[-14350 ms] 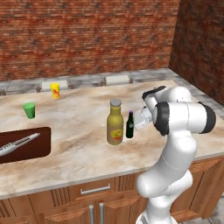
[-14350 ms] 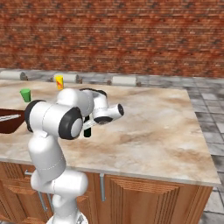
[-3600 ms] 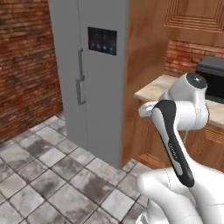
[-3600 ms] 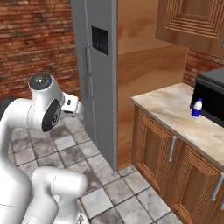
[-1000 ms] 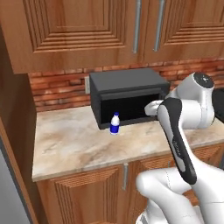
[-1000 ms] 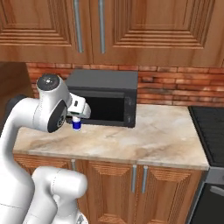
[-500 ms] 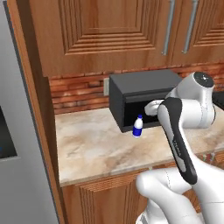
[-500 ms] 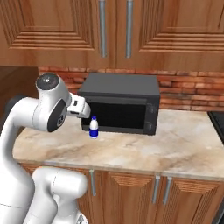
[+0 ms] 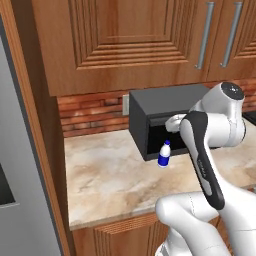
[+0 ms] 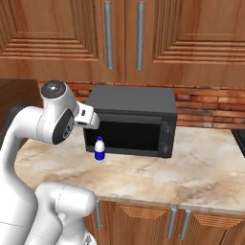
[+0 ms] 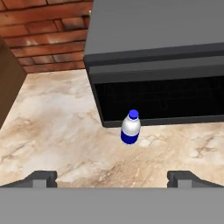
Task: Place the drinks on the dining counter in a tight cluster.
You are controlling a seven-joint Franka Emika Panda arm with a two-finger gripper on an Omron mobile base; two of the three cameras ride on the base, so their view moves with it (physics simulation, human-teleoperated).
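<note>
One of the drinks, a small white-and-blue bottle (image 9: pixel 164 154) (image 10: pixel 99 149) (image 11: pixel 130 127), stands upright on a beige marble counter (image 9: pixel 105 175), just in front of the left end of a black microwave (image 9: pixel 165 107) (image 10: pixel 134 119) (image 11: pixel 166 65). My gripper (image 11: pixel 111 178) is open, its fingertips (image 11: pixel 40 177) far apart with nothing between them. It hovers above the counter's front and looks down at the bottle, well short of it. The hand (image 9: pixel 175 122) (image 10: pixel 87 117) is held up at microwave height. The dining counter is out of view.
Wooden upper cabinets (image 10: pixel 124 38) hang above the microwave, with a red brick backsplash (image 9: pixel 90 115) behind. A tall wooden panel (image 9: pixel 42 150) and a grey fridge (image 9: pixel 15 150) bound the counter on the left. A dark stove edge (image 10: pixel 240 141) lies at the right. Bare counter (image 11: pixel 52 118) spreads left of the bottle.
The whole picture has shifted as the base drove along: microwave and bottle slid right in both base views. The bottle has not moved on the counter. The gripper stays open.
</note>
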